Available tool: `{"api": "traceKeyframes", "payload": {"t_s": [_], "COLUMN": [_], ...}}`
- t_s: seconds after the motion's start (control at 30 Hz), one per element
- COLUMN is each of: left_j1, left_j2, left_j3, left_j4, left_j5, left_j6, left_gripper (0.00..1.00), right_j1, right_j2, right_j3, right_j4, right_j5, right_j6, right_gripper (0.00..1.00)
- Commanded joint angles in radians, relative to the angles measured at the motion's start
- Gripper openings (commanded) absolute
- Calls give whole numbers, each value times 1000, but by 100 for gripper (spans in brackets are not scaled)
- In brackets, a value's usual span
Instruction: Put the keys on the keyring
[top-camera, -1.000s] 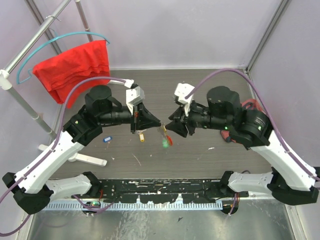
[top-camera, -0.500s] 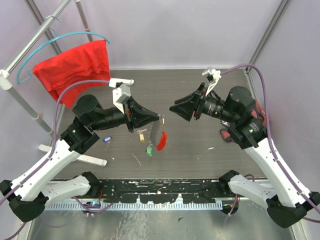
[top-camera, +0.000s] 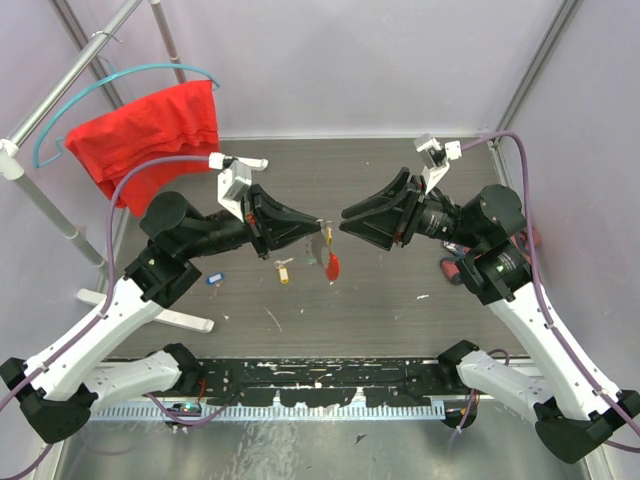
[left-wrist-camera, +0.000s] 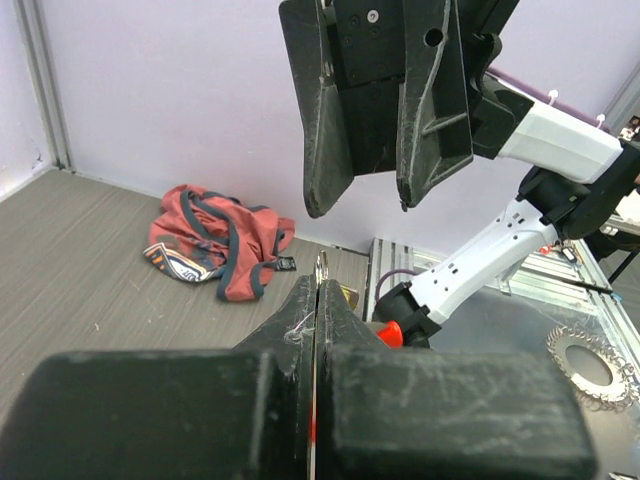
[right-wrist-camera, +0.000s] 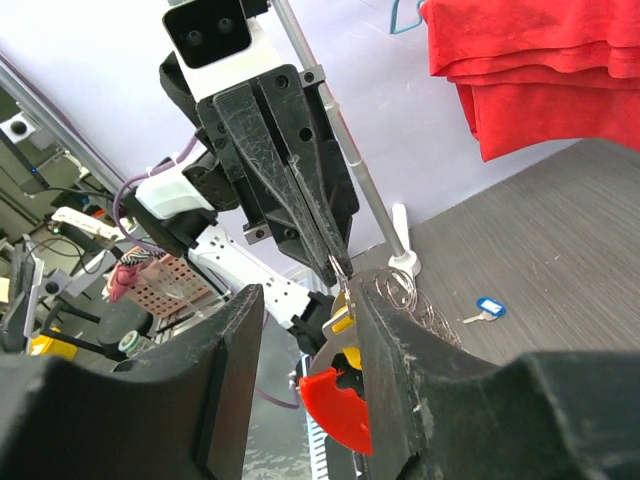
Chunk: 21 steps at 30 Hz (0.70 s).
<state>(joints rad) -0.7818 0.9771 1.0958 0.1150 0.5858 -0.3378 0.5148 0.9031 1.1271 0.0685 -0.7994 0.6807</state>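
Left end effector: clamped shut on the thin wire of the keyring, holding it in the air over the middle of the surface.
Red bar: dangling free below the pinch, touching nothing.
Right end effector: jaws partly apart with nothing between them, nose to nose with the left one and just short of the ring.
Wavy loop: from the right wrist it sits right of the gap between the right's fingers, beyond the right-hand tip.
Yellow-tagged key: just beside the hanging ring. I cannot tell whether it is hooked on or lying underneath.
Blue-tagged key: flat on the surface, well apart to the left, not yet on the ring.
Step in hand: my read is that the left is presenting the ring so the right can steady it before threading.
Doing it well: keep the left pinch dead still and let the bar stop swinging. Bring the right in square to the loop, and take the red bar rather than the slippery wire.
Risk: a nudge could twist the wire out of the left's grip.
Changed: a second ago the right end effector was lower, tucked in beside the red bar. Now it has swung up and turned to face the left. The left wrist has rolled too, and the bar has swung in closer under the tips.
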Motion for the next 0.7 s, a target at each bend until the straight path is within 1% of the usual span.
{"api": "traceKeyframes", "payload": {"t_s": [0.0, 0.17, 0.3, 0.67], "left_j1": [-3, -3, -3, -2], "left_j2": [4, 11, 11, 27], "left_j3": [4, 6, 7, 17], "left_j4": [97, 128, 126, 133], "left_j5": [-5, 8, 8, 24], "left_j6": [-26, -44, -44, -53], "left_gripper": [0, 0, 0, 0], "right_j1": [-4, -4, -4, -4], "right_j2": [3, 14, 19, 26], "right_j3": [6, 10, 17, 17], "right_j4": [46, 31, 34, 39], "right_j5": [-22, -22, -34, -53], "right_j6": [19, 10, 14, 29], "right_gripper": [47, 45, 42, 37]}}
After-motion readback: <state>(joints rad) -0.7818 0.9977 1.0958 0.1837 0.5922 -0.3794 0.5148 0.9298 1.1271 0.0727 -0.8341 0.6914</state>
